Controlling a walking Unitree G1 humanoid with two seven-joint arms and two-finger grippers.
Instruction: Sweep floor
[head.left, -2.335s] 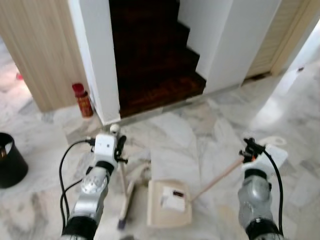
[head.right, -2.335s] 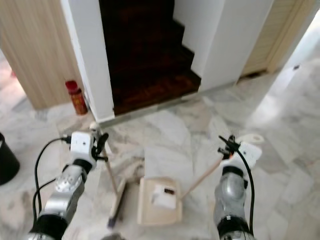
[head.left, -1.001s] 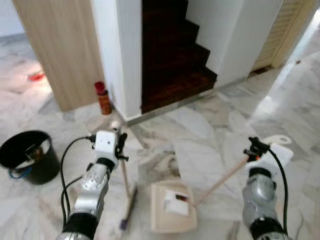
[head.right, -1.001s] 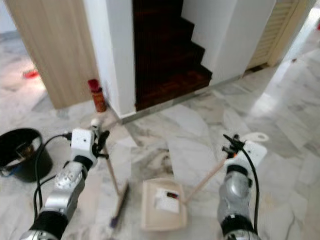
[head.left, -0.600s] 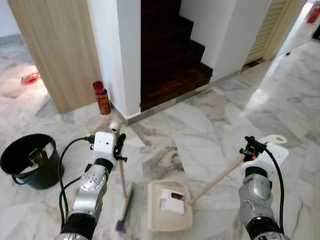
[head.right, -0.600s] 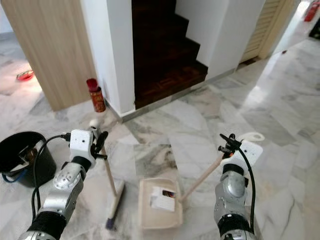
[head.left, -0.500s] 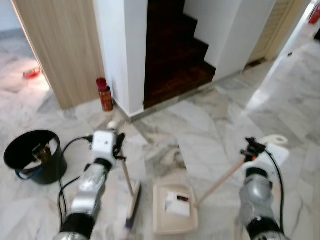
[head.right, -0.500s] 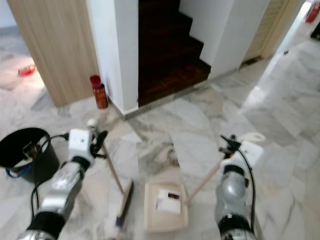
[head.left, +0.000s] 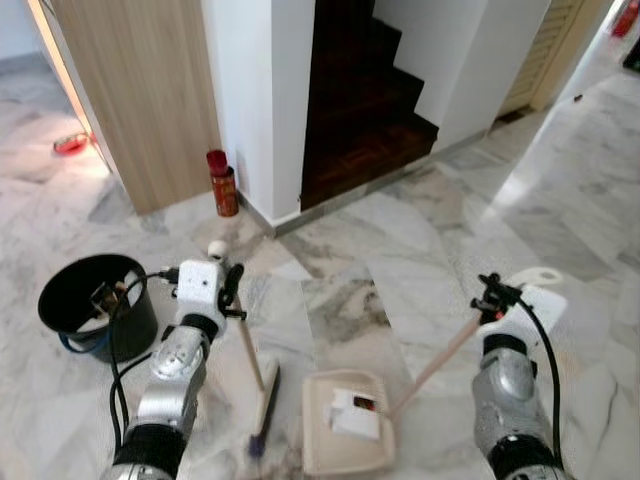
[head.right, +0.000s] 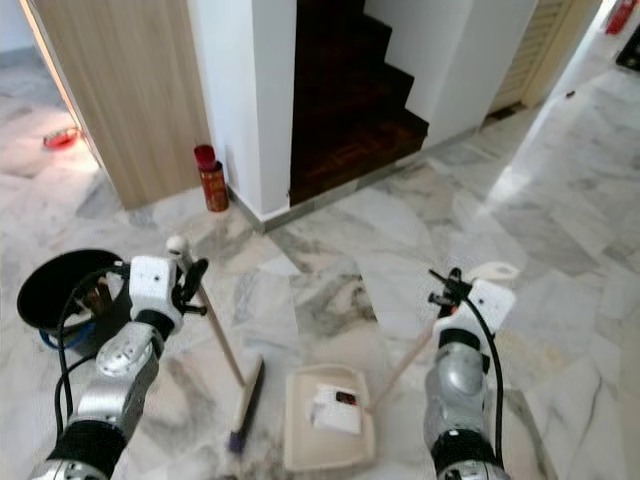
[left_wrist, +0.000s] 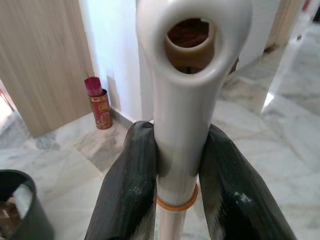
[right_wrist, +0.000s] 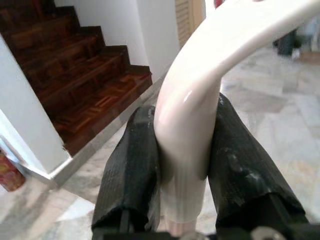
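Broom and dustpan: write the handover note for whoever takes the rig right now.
Left hand: shut on the broom handle, brush head on the marble floor.
Right hand: shut on the dustpan handle; the pan sits flat on the floor between the arms, just right of the brush.
Done: white scraps of litter already lie in the pan.
Nearby: black bucket to the robot's left, red can by the wall corner.
Left: probably carry the pan to the bucket and tip it; check the floor for more debris.
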